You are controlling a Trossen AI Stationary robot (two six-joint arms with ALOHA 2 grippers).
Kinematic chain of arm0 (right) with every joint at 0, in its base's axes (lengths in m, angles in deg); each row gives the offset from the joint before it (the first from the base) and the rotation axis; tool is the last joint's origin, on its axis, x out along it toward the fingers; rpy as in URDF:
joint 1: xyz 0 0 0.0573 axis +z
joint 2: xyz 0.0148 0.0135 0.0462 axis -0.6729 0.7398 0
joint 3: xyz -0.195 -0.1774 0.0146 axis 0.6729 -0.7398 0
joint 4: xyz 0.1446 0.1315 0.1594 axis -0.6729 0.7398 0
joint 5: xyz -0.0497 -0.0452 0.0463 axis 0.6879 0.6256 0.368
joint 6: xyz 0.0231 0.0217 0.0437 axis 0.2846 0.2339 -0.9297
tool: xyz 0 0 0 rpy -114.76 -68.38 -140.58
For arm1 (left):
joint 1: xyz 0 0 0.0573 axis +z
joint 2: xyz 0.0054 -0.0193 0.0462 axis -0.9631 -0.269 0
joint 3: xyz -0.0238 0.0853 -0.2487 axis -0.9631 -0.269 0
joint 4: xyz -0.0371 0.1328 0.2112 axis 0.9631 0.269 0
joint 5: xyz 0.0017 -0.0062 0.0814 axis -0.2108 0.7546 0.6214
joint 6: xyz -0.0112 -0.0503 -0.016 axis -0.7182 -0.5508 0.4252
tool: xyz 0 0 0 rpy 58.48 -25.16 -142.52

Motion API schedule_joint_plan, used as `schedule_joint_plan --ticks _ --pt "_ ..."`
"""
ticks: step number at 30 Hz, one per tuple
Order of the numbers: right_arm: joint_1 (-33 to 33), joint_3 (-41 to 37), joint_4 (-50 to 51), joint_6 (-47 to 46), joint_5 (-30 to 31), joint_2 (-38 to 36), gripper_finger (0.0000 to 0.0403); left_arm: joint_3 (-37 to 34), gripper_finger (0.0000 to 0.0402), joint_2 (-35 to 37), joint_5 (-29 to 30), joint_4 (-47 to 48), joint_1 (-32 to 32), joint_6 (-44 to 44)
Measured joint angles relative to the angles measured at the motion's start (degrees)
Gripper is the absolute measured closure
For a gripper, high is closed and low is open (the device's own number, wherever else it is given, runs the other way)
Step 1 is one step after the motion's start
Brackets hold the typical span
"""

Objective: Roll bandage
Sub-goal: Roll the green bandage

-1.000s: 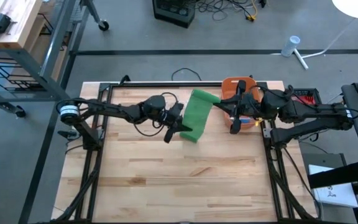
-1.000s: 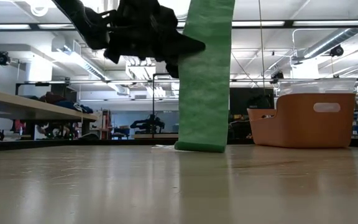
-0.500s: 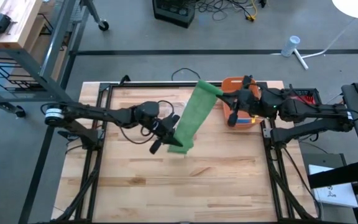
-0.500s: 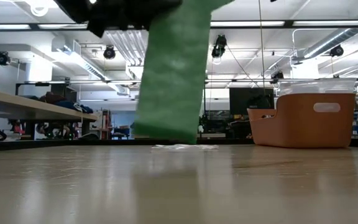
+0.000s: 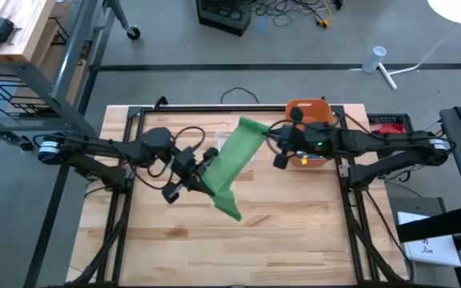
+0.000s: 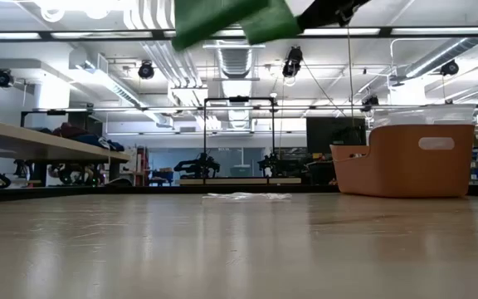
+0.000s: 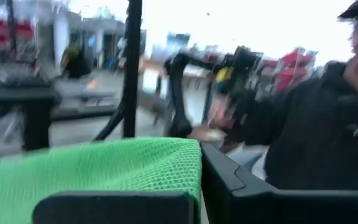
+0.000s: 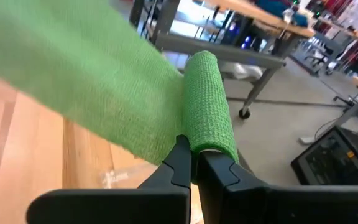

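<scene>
Both grippers are clamped on the green bandage [image 5: 229, 164] — left gripper [image 5: 201, 172] on the strip, right gripper [image 8: 194, 163] on the roll; overstretching could slip it free.

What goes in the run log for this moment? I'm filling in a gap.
left end effector: shut on green bandage free end | right end effector: shut on rolled end | bandage: stretched between, off table | orange bin: behind

You are looking at a green bandage [image 5: 229, 164] of open-weave, matt mesh cloth, its rolled end [image 8: 210, 102] coarse and ribbed. The table [image 5: 278, 240] is pale wood planking with a smooth, faintly satin finish. The orange bin [image 6: 405, 162] looks like matt moulded plastic. The gripper fingers [image 8: 219, 171] look like matt black plastic.
</scene>
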Motion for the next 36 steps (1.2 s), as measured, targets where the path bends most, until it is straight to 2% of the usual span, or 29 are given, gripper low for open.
schedule_joint_plan --ticks 4,7,15,19,21,26,31,36 --pt "0.0 0.0 -0.9 -0.1 -1.3 4.6 0.0403 0.0 0.0401 0.3 0.4 -8.1 0.0 -6.7" --pt "0.5 0.0 -1.4 -1.5 -3.9 7.9 0.0403 0.0 0.0401 0.2 3.2 -11.6 0.9 -10.3" --pt "2.2 0.0 -4.5 -4.1 -11.2 15.2 0.0403 3.7 0.0401 0.1 4.6 -13.7 8.1 -23.4" --pt "2.9 0.0 -6.6 -6.3 -17.2 17.1 0.0403 6.9 0.0401 -0.2 4.1 -8.6 13.0 -27.7" --pt "3.5 0.0 -6.8 -8.2 -19.9 17.3 0.0403 8.6 0.0401 -0.2 1.3 -5.4 16.0 -28.6" --pt "6.0 0.0 -6.9 -10.9 -25.3 17.0 0.0403 12.4 0.0401 0.2 -2.0 -4.0 22.4 -33.3" --pt "8.1 0.0 -6.8 -12.8 -26.7 16.8 0.0403 15.6 0.0401 0.1 -1.5 0.4 27.1 -35.8" --pt "10.6 1.4 -6.9 -12.6 -27.6 16.4 0.0403 17.9 0.0401 0.1 2.0 9.0 30.7 -31.9"
